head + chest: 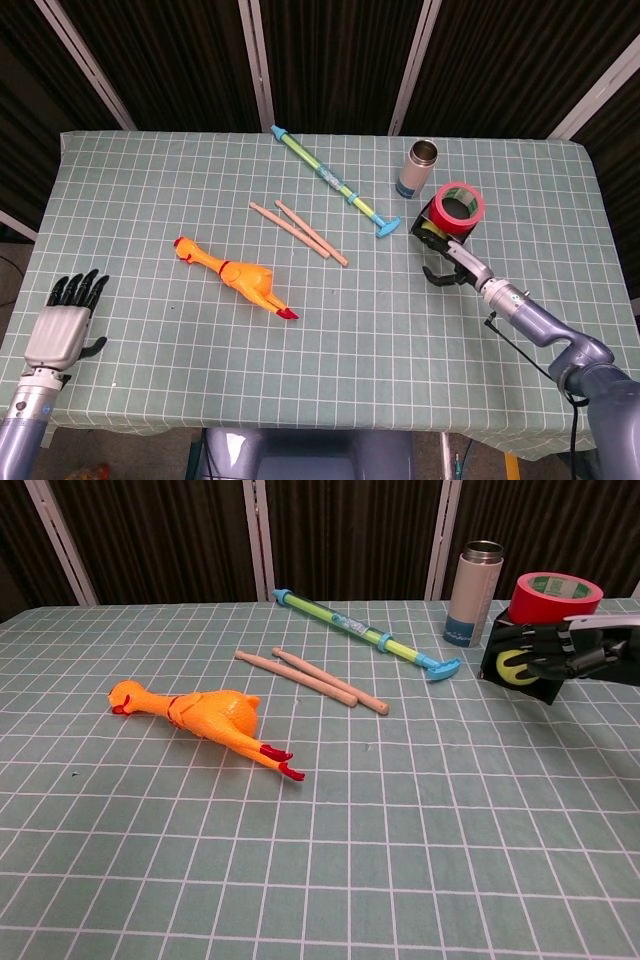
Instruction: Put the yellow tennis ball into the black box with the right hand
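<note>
The black box [493, 652] lies on its side at the right of the table, its mouth facing the front, with a red tape roll [553, 593] on top of it. Inside the mouth sits the yellow tennis ball [513, 667], partly hidden. My right hand [552, 651] is at the mouth with its fingers spread across the ball, touching it and not closed around it. In the head view the box [424, 218] shows under the tape [458, 206], and the right hand [449, 263] is just in front of it. My left hand [63, 321] hovers at the table's front left edge, fingers apart and empty.
A rubber chicken [208, 717] lies left of centre. Two wooden sticks [315, 680] and a green-blue toy pump [365, 635] lie mid-table. A metal bottle [472, 593] stands just left of the box.
</note>
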Robot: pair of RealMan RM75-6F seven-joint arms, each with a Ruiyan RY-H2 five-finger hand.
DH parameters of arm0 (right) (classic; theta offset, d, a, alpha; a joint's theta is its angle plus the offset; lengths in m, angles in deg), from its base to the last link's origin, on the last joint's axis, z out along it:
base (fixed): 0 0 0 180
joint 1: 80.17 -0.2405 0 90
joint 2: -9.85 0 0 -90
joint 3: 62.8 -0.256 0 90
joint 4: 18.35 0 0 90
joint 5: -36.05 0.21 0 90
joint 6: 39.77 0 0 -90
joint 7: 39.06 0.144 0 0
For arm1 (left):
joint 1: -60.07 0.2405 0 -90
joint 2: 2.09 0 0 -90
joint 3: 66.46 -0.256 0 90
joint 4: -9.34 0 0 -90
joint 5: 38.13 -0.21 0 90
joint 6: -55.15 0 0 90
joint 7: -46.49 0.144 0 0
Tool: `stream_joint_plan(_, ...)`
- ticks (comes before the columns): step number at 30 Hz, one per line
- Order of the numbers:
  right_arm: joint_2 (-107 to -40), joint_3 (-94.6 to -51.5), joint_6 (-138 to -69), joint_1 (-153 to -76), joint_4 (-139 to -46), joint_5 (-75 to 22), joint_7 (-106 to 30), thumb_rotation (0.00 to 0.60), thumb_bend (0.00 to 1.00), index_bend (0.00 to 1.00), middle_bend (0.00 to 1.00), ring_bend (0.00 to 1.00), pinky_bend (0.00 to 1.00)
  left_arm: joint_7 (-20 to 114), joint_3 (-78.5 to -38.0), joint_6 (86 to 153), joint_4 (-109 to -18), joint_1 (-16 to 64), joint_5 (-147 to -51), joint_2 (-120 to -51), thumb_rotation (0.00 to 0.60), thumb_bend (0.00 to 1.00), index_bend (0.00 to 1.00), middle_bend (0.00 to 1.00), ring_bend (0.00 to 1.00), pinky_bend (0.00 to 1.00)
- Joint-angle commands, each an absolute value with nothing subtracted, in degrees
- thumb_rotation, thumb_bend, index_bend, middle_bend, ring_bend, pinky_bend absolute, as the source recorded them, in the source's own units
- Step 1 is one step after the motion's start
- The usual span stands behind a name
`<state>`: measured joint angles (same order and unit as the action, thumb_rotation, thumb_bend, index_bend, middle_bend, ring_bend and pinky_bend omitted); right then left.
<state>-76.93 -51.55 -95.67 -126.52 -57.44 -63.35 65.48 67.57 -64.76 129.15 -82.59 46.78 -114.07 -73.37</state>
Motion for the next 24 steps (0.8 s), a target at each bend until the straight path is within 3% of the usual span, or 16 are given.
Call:
stream_joint_plan(1,-73.81,-50.93,-99.76,-124.76,-63.65,-63.93,60.56,0.6,0.59,0.0,0.0,0.0,0.0,66.6,-65.51,130.27,-83.46,47.36,-115.79,-72.51,0.6,0.18,0.0,0.0,0.0,0.0)
stream_joint_plan(6,-67.39,-50.17,-105.71,-120.94,-78.66,-64.18,48.65,0.6,0.59,0.0,0.0,0.0,0.0,64.03,-66.68,133.09,-84.78,48.79,-119.25,-70.65,0.6,0.18,0.0,0.0,0.0,0.0)
stream_joint_plan(14,-59.21,-49.32,-108.2,-114.52,-98.12,-60.94,19.97,0.6,0.59,0.0,0.0,0.0,0.0,59.94,-68.63,137.67,-85.92,51.02,-125.27,-68.08,0.6,0.19,0.0,0.0,0.0,0.0)
stream_joint_plan(17,-58.29,-51.26,-112.41,-108.94,-102.13,-55.98,-3.28,0.6,0.55,0.0,0.0,0.0,0.0,58.82,-69.04,139.16,-85.91,51.75,-126.88,-67.49,0.6,0.18,0.0,0.0,0.0,0.0)
stream_joint_plan(21,-60.95,-55.62,-123.07,-100.53,-104.25,-47.73,-39.39,0.6,0.5,0.0,0.0,0.0,0.0,58.09,-69.33,139.64,-86.27,52.54,-126.94,-66.81,0.6,0.18,0.0,0.0,0.0,0.0)
stream_joint_plan(24,-65.28,-59.6,-131.92,-96.24,-102.62,-44.16,-55.53,0.6,0.49,0.0,0.0,0.0,0.0,57.96,-69.55,140.04,-86.54,53.03,-127.33,-66.44,0.6,0.18,0.0,0.0,0.0,0.0)
